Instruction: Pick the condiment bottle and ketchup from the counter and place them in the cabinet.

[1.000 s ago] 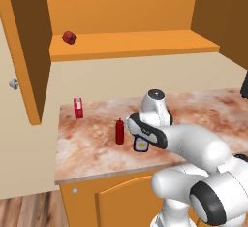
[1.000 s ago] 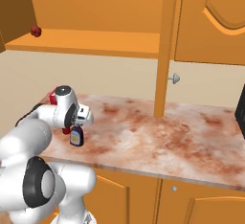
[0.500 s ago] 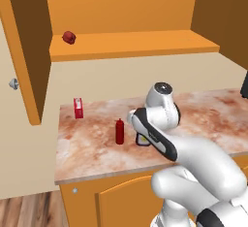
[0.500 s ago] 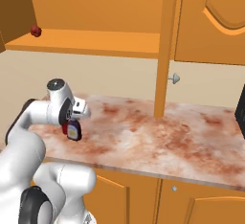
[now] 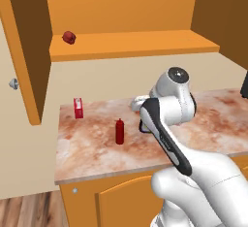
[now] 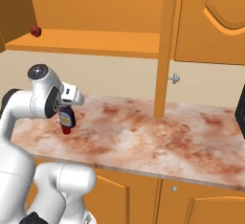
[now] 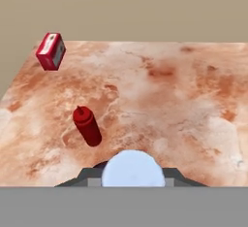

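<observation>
gripper (image 6: pixel 66 118) – clamped on condiment bottle (image 6: pixel 66 118) | ketchup (image 5: pixel 119 131) – upright on counter (image 5: pixel 97 153)

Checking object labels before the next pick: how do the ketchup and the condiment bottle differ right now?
The ketchup is all red with a pointed nozzle; the condiment bottle is dark with a yellowish label. The ketchup stands free on the counter; the condiment bottle is lifted off it, shut in the claw. Its pale bluish-white cap shows close up in the hand view. Both are upright small bottles.

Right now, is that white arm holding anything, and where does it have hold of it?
Yes: the gripper is shut on the condiment bottle, gripping it near its capped top, lifted above the counter.
</observation>
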You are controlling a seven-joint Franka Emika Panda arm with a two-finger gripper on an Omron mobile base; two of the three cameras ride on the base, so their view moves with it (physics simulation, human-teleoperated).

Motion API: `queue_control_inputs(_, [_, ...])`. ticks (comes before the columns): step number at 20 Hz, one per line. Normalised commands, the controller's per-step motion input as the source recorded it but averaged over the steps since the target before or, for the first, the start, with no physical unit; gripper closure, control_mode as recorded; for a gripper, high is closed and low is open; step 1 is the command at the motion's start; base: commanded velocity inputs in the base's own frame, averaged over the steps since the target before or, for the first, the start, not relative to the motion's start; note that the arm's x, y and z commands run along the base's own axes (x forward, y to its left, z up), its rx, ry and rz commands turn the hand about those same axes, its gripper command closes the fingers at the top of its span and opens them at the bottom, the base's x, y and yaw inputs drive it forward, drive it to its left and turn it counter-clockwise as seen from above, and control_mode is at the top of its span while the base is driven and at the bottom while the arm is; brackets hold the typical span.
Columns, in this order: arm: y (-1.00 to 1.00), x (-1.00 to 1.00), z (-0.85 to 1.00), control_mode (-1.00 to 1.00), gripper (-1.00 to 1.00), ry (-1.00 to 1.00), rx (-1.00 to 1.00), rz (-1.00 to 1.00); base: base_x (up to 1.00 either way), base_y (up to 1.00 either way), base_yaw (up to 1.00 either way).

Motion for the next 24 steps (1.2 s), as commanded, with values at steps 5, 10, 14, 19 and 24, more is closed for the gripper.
queue_control_inputs(5, [0.0, -0.38, 0.93, -1.0, 1.0, -0.11, 0.0, 0.0, 0.0, 0.0, 0.0])
queue_control_inputs(10, [0.0, -0.36, 0.82, -1.0, 1.0, -0.12, 0.0, 0.0, 0.0, 0.0, 0.0])
queue_control_inputs(14, [-0.05, -0.31, 0.71, -1.0, 1.0, -0.1, 0.0, 0.0, 0.0, 0.0, 0.0])
queue_control_inputs(19, [-0.07, -0.31, 0.68, -1.0, 1.0, -0.15, 0.0, 0.0, 0.0, 0.0, 0.0])
queue_control_inputs(24, [-0.04, -0.22, 0.55, -1.0, 1.0, -0.13, 0.0, 0.0, 0.0, 0.0, 0.0])
